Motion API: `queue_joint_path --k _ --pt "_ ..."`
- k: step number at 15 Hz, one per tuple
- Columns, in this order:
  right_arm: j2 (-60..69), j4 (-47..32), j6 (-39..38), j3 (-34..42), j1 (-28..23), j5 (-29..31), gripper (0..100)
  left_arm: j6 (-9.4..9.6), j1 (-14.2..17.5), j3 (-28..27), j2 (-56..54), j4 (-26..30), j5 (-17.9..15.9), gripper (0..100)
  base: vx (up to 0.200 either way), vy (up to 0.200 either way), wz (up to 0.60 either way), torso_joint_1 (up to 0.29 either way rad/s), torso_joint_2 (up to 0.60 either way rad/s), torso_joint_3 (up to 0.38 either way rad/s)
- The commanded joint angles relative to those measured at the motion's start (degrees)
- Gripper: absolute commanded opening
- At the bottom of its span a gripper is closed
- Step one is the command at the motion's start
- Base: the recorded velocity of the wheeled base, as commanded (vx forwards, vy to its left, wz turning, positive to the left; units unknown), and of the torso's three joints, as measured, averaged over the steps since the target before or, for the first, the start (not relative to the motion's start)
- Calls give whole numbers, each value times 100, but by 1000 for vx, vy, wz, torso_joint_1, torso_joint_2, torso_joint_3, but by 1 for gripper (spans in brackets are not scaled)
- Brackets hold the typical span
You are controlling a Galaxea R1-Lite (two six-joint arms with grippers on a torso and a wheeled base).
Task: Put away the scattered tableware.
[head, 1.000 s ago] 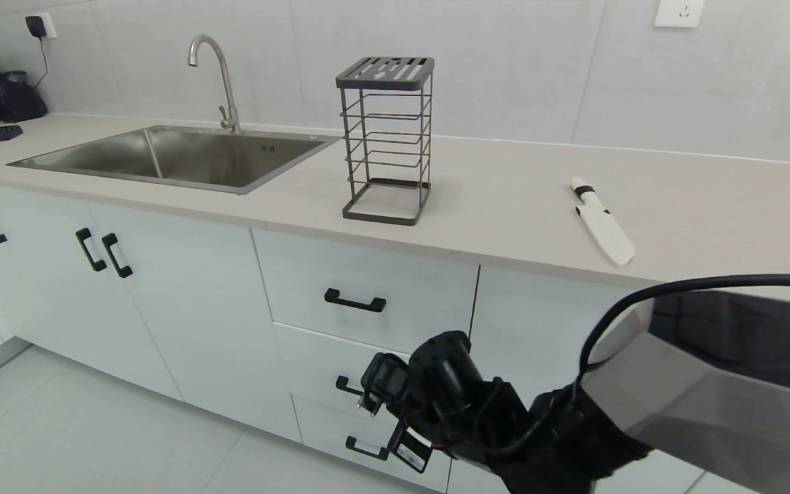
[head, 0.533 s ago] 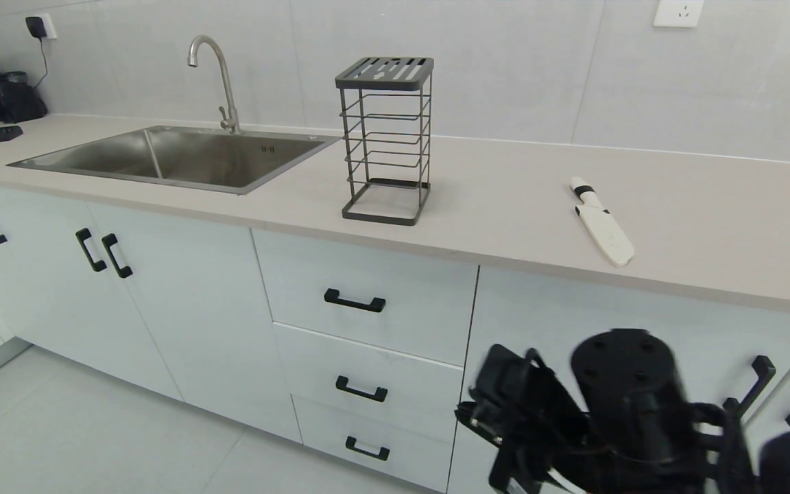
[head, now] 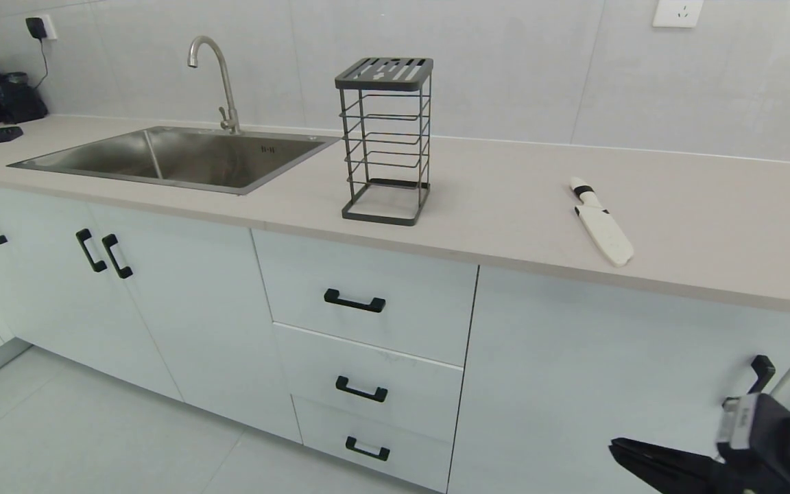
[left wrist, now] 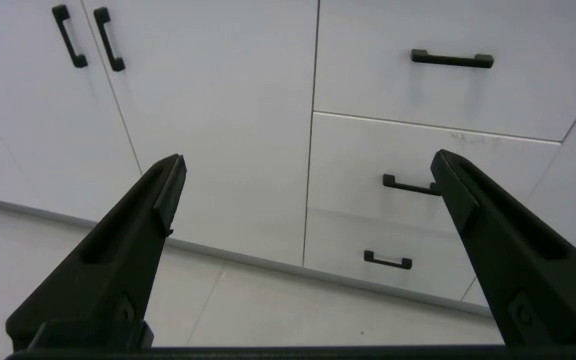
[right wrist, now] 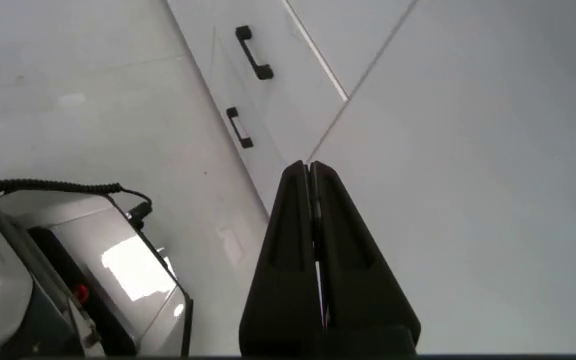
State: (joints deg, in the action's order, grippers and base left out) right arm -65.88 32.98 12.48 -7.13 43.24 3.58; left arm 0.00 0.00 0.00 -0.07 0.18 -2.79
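A white knife (head: pixel 601 224) is laid on the counter (head: pixel 505 199), right of the wire rack (head: pixel 385 140). The right tool (head: pixel 627 453), pressed together, is held low before the cabinets (head: pixel 573 357), well below the knife; the left tool (left wrist: pixel 308 165) is spread apart.

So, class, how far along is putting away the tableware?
Done: nothing; the white knife lies on the counter, apart from the empty rack. In hand: nothing; the left tool is open, the right tool shut on nothing. Left: the whole job.
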Motion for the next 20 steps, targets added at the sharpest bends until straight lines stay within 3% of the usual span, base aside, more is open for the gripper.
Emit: queue_joint_path --k 1,3,5,7,9,10,11,13,14,18,19,20 --pt "2431 -547 79 713 -852 11 0 0 0 0 7 -1 -2 100 0 0 0 0 0 0" --pt "4558 -810 1177 678 -2241 -7 0 0 0 0 7 -1 -2 100 0 0 0 0 0 0" --pt "5489 -1197 1248 467 -3261 -51 0 -9 0 0 7 -1 -2 100 0 0 0 0 0 0" --pt "6060 -2111 1098 72 -4052 -279 0 0 0 0 7 -1 -2 100 0 0 0 0 0 0" --pt "6368 -2348 817 379 -4465 -358 0 -44 0 0 7 -1 51 100 0 0 0 0 0 0" --pt "6386 -2225 685 713 -4447 -376 0 -193 0 0 7 -9 209 100 0 0 0 0 0 0" --pt "6491 -2603 545 713 -4386 -367 0 -360 0 -9 7 -18 367 100 0 0 0 0 0 0" --pt "6561 -2823 -457 713 -4368 -183 0 -369 0 -9 7 -18 402 100 0 0 0 0 0 0" --pt "6561 -2964 -1301 713 -4359 204 0 -369 0 0 7 -18 402 100 0 0 0 0 0 0" --pt "6570 -3254 -1257 713 -4342 -24 0 -369 0 0 7 -18 393 100 0 0 0 0 0 0" --pt "6570 -3254 -1257 713 -4342 -68 0 -255 0 0 7 -9 349 100 0 0 0 0 0 0" --pt "6570 -3254 -1257 713 -4342 -68 0 53 0 0 7 -1 200 100 0 0 0 0 0 0"
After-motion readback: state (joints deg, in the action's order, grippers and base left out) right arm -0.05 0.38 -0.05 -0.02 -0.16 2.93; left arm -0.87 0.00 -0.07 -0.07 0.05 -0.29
